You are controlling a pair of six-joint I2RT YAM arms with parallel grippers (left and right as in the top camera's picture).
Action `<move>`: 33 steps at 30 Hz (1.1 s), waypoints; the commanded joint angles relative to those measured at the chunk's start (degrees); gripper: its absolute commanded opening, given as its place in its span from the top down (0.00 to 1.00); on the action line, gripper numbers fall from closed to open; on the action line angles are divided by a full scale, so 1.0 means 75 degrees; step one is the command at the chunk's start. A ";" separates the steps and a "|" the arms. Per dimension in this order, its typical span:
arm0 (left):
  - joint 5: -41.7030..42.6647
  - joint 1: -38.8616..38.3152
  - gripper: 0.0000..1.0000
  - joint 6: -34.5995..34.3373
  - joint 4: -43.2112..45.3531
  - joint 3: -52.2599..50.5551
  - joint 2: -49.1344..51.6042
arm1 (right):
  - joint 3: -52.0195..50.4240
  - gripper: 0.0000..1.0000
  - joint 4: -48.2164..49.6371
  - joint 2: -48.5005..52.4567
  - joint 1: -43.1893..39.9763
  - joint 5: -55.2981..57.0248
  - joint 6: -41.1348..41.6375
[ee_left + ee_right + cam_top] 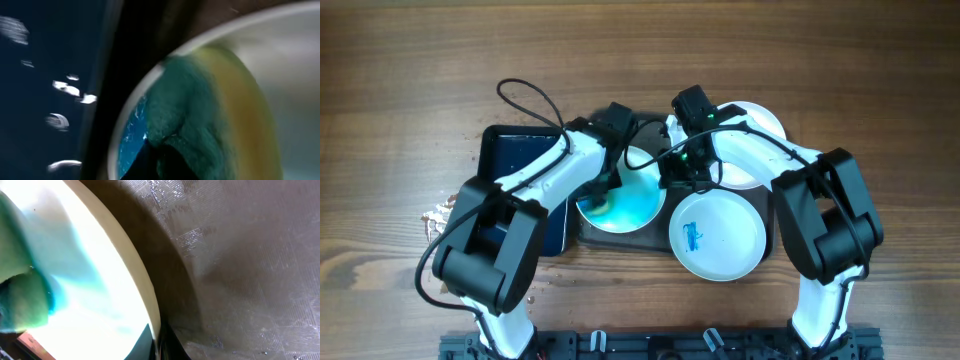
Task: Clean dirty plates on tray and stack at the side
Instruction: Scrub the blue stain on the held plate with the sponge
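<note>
Left gripper (603, 195) was closed on the sponge (200, 115), a green and yellow block pressed against the near-left part of the smeared plate (638, 190). Two dark fingertips showed at the sponge's lower edge in the left wrist view. Teal-blue paint spread over most of that plate's face, deepest around the sponge.

Right gripper (673, 177) sat at the opposite, right edge of the same plate, its jaws closed on the rim. In the right wrist view the pale rim ran into the dark fingers at the bottom of the frame, and the sponge showed at the far left of the plate.

The smeared plate lay on the left part of the tray (645, 238), whose grey textured surface showed right beside the rim. A second plate (730, 250) lay nearer the robot and to the right, just beside the smeared one. It had a small blue smear left of its centre, and its near edge reached past the tray's front edge. A third plate (760, 130) lay farther back on the right, partly hidden under the right arm, so its face could not be judged.

Left of the tray, under the left arm, lay a narrow tray (520, 165) with wet spots on its dark surface. A few pale scraps (440, 212) lay on the wooden table (420, 60) beyond it.
</note>
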 commanded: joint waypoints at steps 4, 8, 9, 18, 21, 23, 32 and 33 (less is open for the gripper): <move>-0.0358 0.0114 0.96 0.1134 0.0659 -0.0425 0.0525 | -0.0023 0.96 -0.0128 0.0067 -0.0082 0.0323 0.0038; 0.2101 -0.0440 0.96 0.2687 0.1746 -0.0425 0.0525 | -0.0023 0.95 -0.0169 0.0067 -0.0082 0.0323 0.0038; 0.2498 -0.0533 0.96 0.2865 0.1886 -0.0425 0.0525 | -0.0023 0.96 -0.0181 0.0067 -0.0082 0.0323 0.0041; 0.4750 -0.1160 0.96 0.3258 0.2833 -0.0428 0.0525 | -0.0023 0.96 -0.0239 0.0067 -0.0082 0.0323 0.0058; 0.5455 -0.1166 0.96 0.3258 0.3086 -0.0428 0.0533 | -0.0023 0.95 -0.0283 0.0067 -0.0082 0.0321 0.0052; 0.5744 -0.1169 0.96 0.3252 0.3101 -0.0428 0.0533 | -0.0023 0.95 -0.0303 0.0067 -0.0082 0.0321 0.0055; 0.1250 -0.0851 0.96 0.0399 0.1142 -0.0428 0.0533 | -0.0023 0.95 -0.0364 0.0067 -0.0082 0.0323 0.0035; 0.0868 -0.0825 0.96 0.0166 0.1003 -0.0428 0.0533 | -0.0023 0.95 -0.0361 0.0067 -0.0082 0.0323 0.0038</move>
